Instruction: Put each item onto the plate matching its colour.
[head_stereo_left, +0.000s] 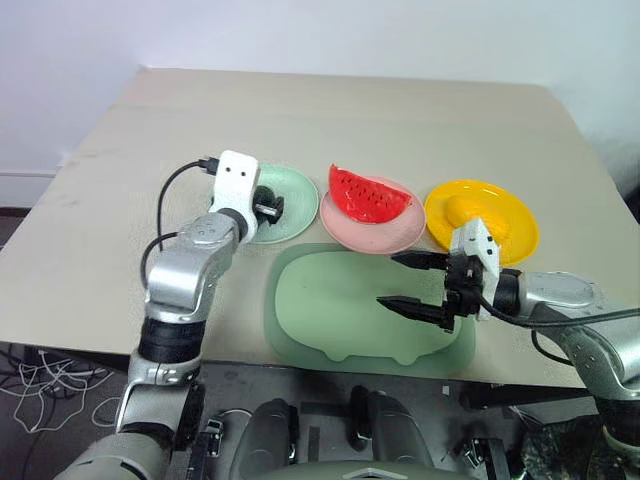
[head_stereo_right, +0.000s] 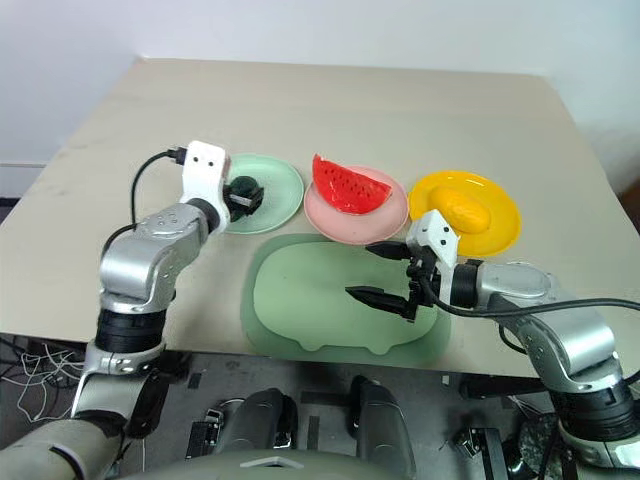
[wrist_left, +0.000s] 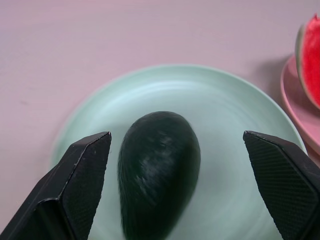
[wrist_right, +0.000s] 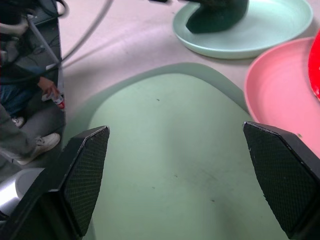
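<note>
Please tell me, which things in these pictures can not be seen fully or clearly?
- Avocado: its near end is cut off by the left wrist view's edge; in the head views the left tool covers most of it.
- Yellow fruit: the right arm's white housing hides its near side.
- Watermelon wedge: cut by the left wrist view's edge.

Avocado (wrist_left: 159, 172): smooth, glossy dark skin. Mint green plate (wrist_left: 240, 120): smooth plastic with soft sheen. Left hand fingers (wrist_left: 82, 172): matt black, fine cross-hatched texture. Desk (head_stereo_left: 400, 120): matt beige.

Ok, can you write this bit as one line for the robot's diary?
left hand open over avocado on mint plate | right hand open above tray | watermelon, yellow fruit plated
</note>
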